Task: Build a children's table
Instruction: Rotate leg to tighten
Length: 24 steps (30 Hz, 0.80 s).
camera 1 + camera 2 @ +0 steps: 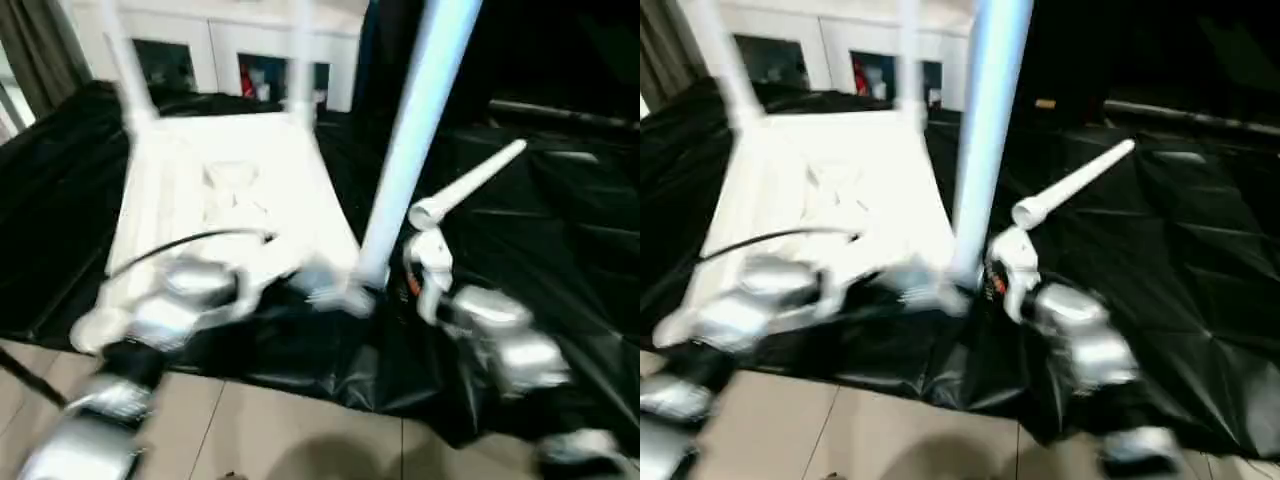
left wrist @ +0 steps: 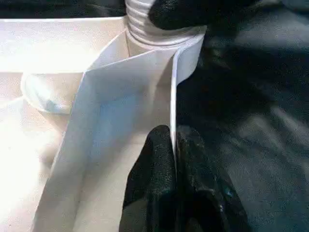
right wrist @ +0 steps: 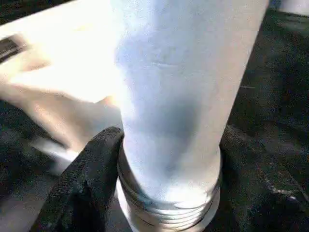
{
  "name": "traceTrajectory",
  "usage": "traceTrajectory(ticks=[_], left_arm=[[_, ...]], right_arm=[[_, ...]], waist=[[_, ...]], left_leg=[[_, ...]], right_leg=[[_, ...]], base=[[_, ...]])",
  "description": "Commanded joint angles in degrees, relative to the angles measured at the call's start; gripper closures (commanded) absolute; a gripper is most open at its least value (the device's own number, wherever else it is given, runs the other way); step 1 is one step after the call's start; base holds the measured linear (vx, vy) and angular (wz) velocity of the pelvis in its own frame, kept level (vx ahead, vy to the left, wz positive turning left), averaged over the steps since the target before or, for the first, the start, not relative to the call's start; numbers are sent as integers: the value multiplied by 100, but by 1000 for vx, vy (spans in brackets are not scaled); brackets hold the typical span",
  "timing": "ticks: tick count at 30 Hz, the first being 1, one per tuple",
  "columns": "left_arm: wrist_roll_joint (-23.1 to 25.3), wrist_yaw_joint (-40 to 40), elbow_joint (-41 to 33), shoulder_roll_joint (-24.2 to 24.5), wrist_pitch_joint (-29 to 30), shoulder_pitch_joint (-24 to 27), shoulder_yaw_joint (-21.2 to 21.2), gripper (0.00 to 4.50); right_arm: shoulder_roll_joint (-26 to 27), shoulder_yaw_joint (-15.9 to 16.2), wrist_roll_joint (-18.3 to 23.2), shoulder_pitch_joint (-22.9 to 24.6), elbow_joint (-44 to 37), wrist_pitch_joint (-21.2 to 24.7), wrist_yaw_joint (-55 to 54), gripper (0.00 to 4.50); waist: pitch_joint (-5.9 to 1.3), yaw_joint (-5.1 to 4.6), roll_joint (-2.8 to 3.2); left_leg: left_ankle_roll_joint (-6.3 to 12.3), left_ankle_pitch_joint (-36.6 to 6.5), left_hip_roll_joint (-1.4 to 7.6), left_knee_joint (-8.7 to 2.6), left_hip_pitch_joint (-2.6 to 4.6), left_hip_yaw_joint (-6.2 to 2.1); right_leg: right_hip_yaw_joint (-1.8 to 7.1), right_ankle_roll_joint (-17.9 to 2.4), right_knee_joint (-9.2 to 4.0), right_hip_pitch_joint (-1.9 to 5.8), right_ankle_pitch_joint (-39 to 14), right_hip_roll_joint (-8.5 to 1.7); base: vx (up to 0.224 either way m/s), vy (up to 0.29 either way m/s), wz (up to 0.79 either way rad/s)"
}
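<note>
The step in hand looks to be screwing the third leg (image 1: 415, 130) into the near corner socket (image 2: 164, 41) of the upturned table top (image 1: 225, 190), and doing it well calls for keeping the leg square to the socket so the thread bites cleanly, turning in short regrips while the top is held from sliding on the black sheet (image 1: 560, 250). The right gripper (image 3: 169, 169) has its two black fingers (image 3: 89, 179) set either side of the leg just above the threaded collar, closed around the tube, so the leg rises straight up from between them. The left gripper (image 2: 175, 164) is pressed together on the thin upright wall of the top, pinching that rim close beside the socket; the thread of the leg sits in the socket just beyond its fingertips, where the other gripper's black finger also shows. In the head views the top lies ribbed side up on the sheet, two legs (image 1: 125, 65) already standing at its far corners, and the fourth leg (image 1: 470, 185) lies loose on the sheet just beyond the right wrist. The risk is cross-threading if the tall leg tilts
</note>
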Motion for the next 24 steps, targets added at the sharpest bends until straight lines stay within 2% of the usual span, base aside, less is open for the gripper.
traceTrajectory(ticks=[1, 3, 5, 7, 8, 11, 15, 16, 18, 20, 21, 22, 23, 24], left_arm=[[-90, 797, 103, -386, 130, -307, 252, 450], [-33, 1068, 234, -604, 173, -406, 223, 450], [28, 1125, 299, -680, 149, -436, 185, 450], [107, 1141, 365, -727, 63, -457, 131, 450], [117, 1081, 379, -692, -22, -449, 113, 450], [92, 989, 346, -564, -85, -414, 143, 450], [35, 761, 274, -321, -285, -314, 200, 450], [24, 682, 240, -242, -292, -271, 213, 450], [-26, 484, 158, -93, -339, -182, 234, 450], [-56, 355, 91, 20, -339, -117, 248, 450], [-140, 24, -34, 202, -600, 5, 239, 450], [-282, -375, -225, 339, -746, 133, 216, 450], [-282, -375, -225, 339, -746, 133, 216, 450], [-418, -749, -430, 459, -746, 250, 180, 450]], right_arm=[[414, 114, -87, -21, 487, 208, -632, 178], [658, 96, -156, -208, 833, 48, -1028, 178], [736, 99, -226, -310, 1004, -46, -1138, 178], [804, 69, -276, -429, 1176, -190, -1180, 178], [835, -19, -215, -487, 1170, -318, -1064, 123], [764, -85, -121, -479, 1020, -413, -803, 100], [507, -35, -53, -460, 814, -442, -362, 60], [368, 40, -72, -426, 691, -391, -171, 53], [78, 190, -60, -290, 325, -263, 269, 29], [-130, 268, -29, -172, 43, -162, 595, 29], [-474, 370, -7, -1, -323, -122, 1106, 29], [-704, 416, -13, 72, -460, -160, 1415, 29], [-704, 416, -13, 72, -460, -160, 1415, 29], [-872, 444, -13, 110, -535, -192, 1633, 29]], waist=[[-360, -12, 28], [-365, -33, 40], [-373, -43, 37], [-389, -35, 37], [-396, -34, 37], [-409, -26, 23], [-399, -36, 3], [-393, -53, -41], [-382, -23, -47], [-385, -19, -40], [-381, -8, -59], [-381, -11, -53], [-389, -22, -48], [-384, -32, -45]], left_leg=[[87, -964, 84, -401, -15, -20], [71, -943, 90, -413, -41, -33], [86, -972, 93, -413, -36, -35], [163, -885, 97, -414, -56, -32], [200, -834, 100, -413, -67, -29], [272, -739, 101, -408, -85, -22], [363, -718, 107, -411, -89, -18], [367, -741, 108, -410, -92, -10], [408, -712, 109, -409, -92, -13], [430, -666, 124, -417, -107, -21], [457, -673, 124, -417, -115, -28], [482, -670, 123, -416, -111, -22], [473, -663, 133, -414, -121, -22], [470, -669, 130, -414, -116, -14]], right_leg=[[333, -257, -655, 304, -2893, -451], [321, -258, -643, 307, -2762, -444], [318, -270, -642, 304, -2686, -442], [344, -342, -592, 321, -2362, -439], [351, -403, -570, 331, -2194, -438], [365, -509, -524, 354, -1912, -435], [363, -568, -520, 359, -1899, -438], [360, -542, -539, 355, -2040, -438], [363, -469, -542, 365, -2117, -440], [370, -439, -532, 364, -2052, -445], [367, -386, -531, 377, -2061, -442], [371, -388, -533, 363, -2060, -447], [375, -406, -510, 368, -2025, -453], [377, -427, -517, 350, -2030, -442]], base=[[0, 0, 0], [0, 0, 0], [0, 0, 0], [0, 0, 0], [0, 0, 0], [0, 0, 0], [0, 0, 0], [0, 0, 0], [0, 0, 0], [0, 0, 0], [0, 0, 0], [0, 0, 0], [0, 0, 0], [0, 0, 0]])
